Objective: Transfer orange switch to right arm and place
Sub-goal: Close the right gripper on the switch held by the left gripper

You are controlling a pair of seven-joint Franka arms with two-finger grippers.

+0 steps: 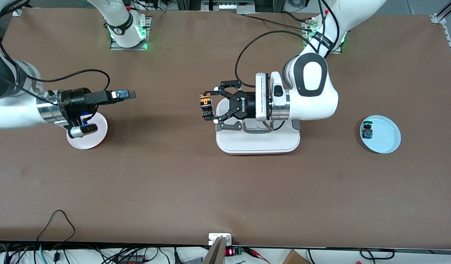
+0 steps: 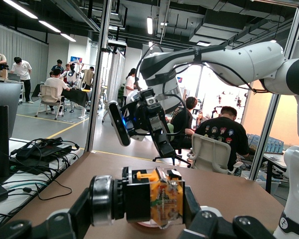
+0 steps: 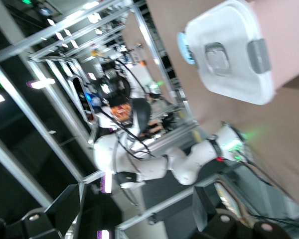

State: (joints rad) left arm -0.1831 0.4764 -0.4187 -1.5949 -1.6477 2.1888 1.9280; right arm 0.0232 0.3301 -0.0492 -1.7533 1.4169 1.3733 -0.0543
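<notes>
While my left gripper (image 1: 207, 107) holds the orange switch (image 1: 206, 103) clamped between its black linkage fingers (image 1: 225, 92), the part hangs in the air over the middle of the table (image 1: 174, 176), just off the edge of the white lidded container (image 1: 258, 141) that faces the right arm's end. In the left wrist view the switch (image 2: 157, 197) fills the foreground, its orange cap and black body pinched between my fingers (image 2: 209, 224). My left arm (image 1: 309, 95) lies level above the container, reaching from its base at the table's rear edge. My right gripper (image 1: 124, 94) points toward the switch with its slim jaws spread wide and nothing between them; it moves above the table beside the pink plate (image 1: 95, 141), near the right arm's end. Toward the left arm's end sits a light blue plate (image 1: 385, 137) carrying a small blue-and-green part (image 1: 367, 131) at its rim.
</notes>
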